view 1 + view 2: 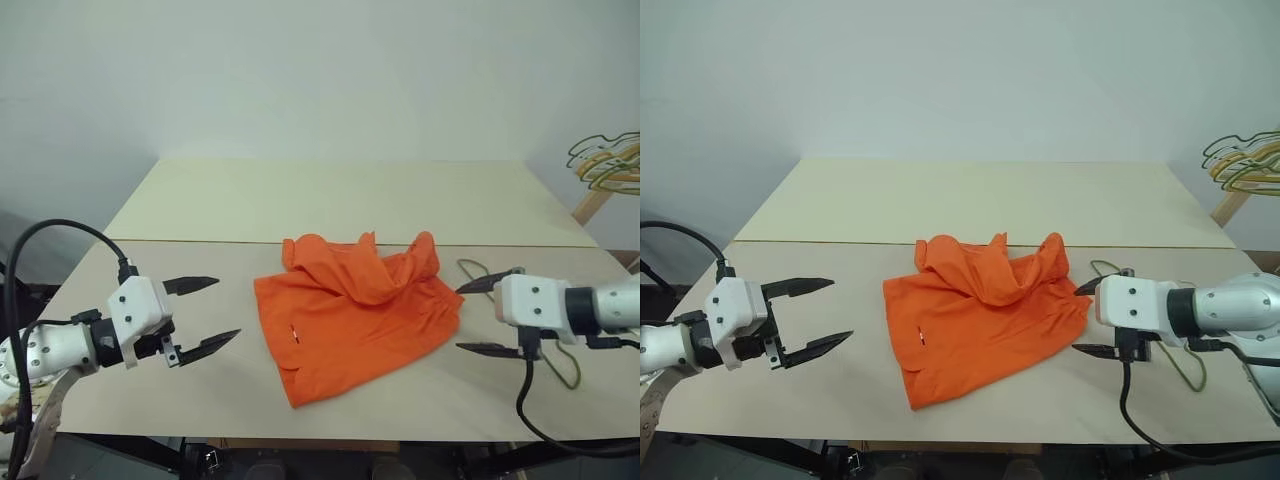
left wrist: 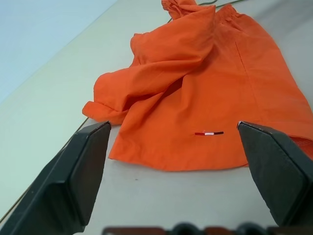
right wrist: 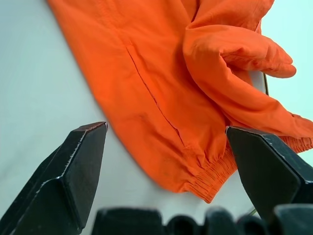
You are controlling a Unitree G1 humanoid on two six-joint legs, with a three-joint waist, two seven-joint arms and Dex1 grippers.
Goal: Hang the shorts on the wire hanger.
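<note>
Left eye view: orange shorts (image 1: 355, 315) crumpled mid-frame, wire hanger (image 1: 572, 352) lower right, ungrasped. Left gripper (image 1: 199, 317), right gripper (image 1: 478, 317) spread, empty. Next, probably: grasp waistband.

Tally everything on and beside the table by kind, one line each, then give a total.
Orange shorts: 1
Green wire hanger, on the table partly behind the right gripper: 1
Bunch of yellow and green hangers past the table's far right corner: 1 bunch, number unclear
Total: 3

head pair: high, looking down | wrists: low, close | shared: shorts (image 1: 350, 310)
</note>
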